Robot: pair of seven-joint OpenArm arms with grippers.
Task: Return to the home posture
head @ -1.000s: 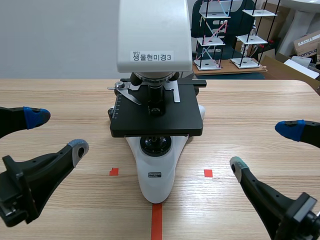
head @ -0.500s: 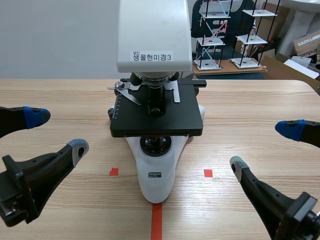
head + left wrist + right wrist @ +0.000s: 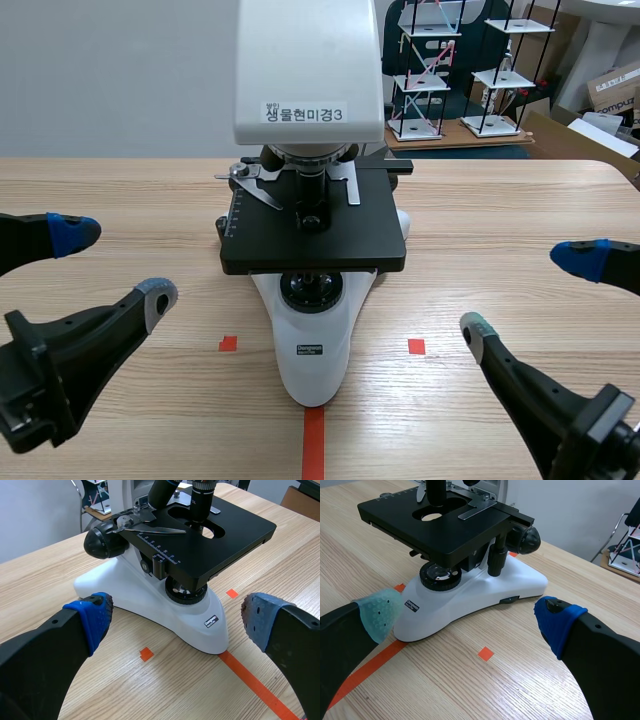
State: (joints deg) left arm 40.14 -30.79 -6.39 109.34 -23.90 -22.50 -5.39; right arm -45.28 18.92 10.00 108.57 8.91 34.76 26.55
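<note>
A white microscope [image 3: 312, 200] with a black stage [image 3: 314, 235] stands at the table's middle, its base [image 3: 313, 350] toward me. My left gripper [image 3: 110, 262] rests low at the left, open, nothing between its fingers. My right gripper [image 3: 535, 290] sits low at the right, open and empty too. In the left wrist view the microscope [image 3: 170, 565] lies ahead of the open left gripper [image 3: 177, 617]. Seen from the right wrist, the microscope [image 3: 465, 580] stands ahead of the open right gripper [image 3: 465, 612]. Neither gripper touches it.
Bare wooden table [image 3: 120, 200] stretches on both sides of the microscope. Behind the table's far edge stand small wire racks [image 3: 455, 70] and cardboard boxes [image 3: 612, 95].
</note>
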